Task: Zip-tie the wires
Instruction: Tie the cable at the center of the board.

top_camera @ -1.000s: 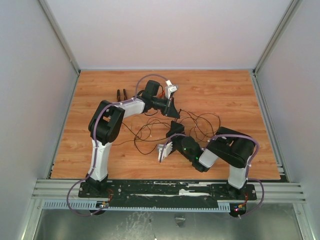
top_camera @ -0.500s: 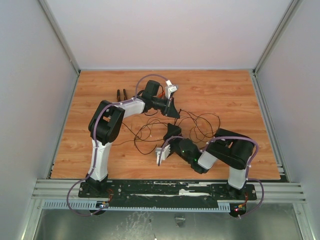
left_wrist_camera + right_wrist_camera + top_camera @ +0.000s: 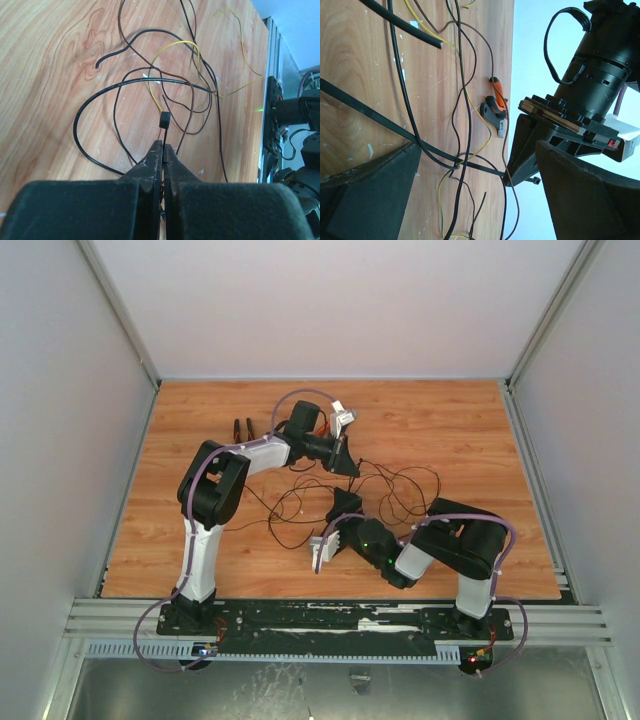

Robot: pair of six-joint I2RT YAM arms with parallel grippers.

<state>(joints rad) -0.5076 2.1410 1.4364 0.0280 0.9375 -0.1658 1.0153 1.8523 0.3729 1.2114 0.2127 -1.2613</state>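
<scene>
The wires lie in loose loops mid-table; black, brown and yellow strands show in the left wrist view and the right wrist view. My left gripper is shut on the zip tie, whose square head sticks out just past the fingertips. From the right wrist, the zip tie's strip runs slantwise over the wood from the left gripper's tip, crossing several wire strands. My right gripper stands wide open just near of the left one, nothing held.
Dark-handled pliers lie at the back left of the wooden table. An orange-and-grey tool shows beyond the left gripper in the right wrist view. Grey walls enclose three sides; the metal base rail runs along the near edge.
My right gripper has shifted slightly toward the near left, still open. The left arm has stayed put with the zip tie in it.
</scene>
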